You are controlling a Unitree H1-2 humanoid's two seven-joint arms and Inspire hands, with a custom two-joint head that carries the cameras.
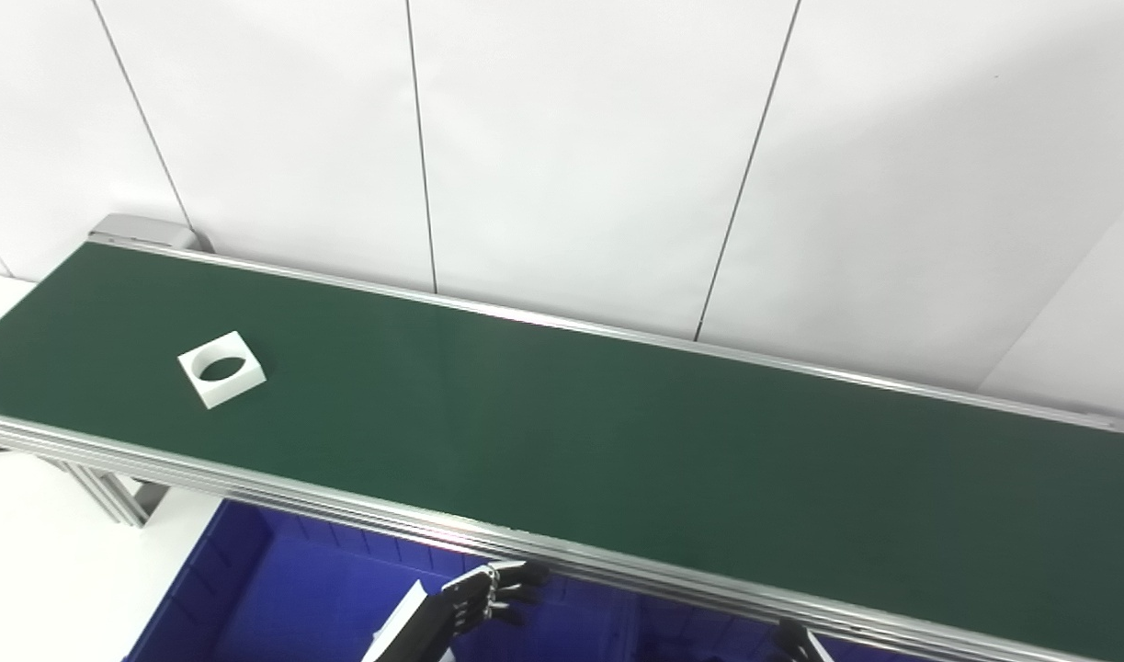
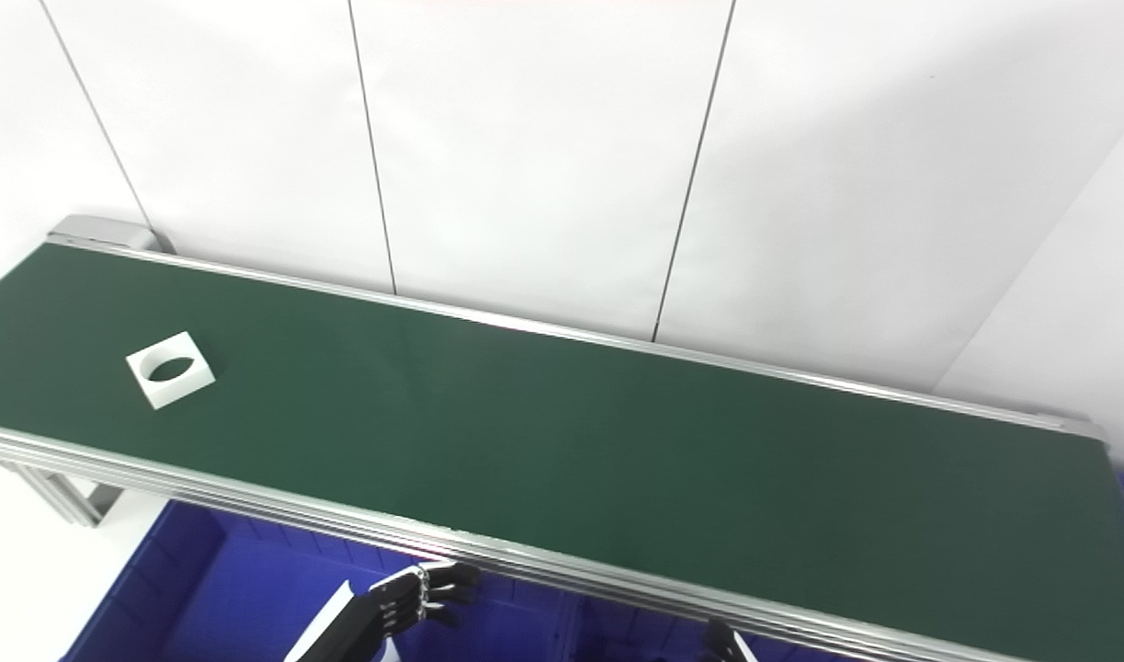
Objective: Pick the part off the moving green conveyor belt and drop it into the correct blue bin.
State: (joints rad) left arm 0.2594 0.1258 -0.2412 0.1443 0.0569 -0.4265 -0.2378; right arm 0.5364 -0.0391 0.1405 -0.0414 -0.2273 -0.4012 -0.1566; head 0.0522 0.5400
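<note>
Left hand (image 1: 488, 593) low at bottom centre of frame, arm coming up from bottom edge, black fingers (image 1: 517, 576) loosely curled and pointing right, nothing held. White forearm panel visible behind the wrist at the bottom edge. Right hand (image 1: 796, 642) barely in view at bottom edge, right of centre, only a dark tip showing; whether its fingers are spread or closed can't be made out.

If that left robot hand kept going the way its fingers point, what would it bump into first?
Probably the silver metal side rail of the green conveyor belt; the left robot hand sits just below it, though depth is unclear.
</note>
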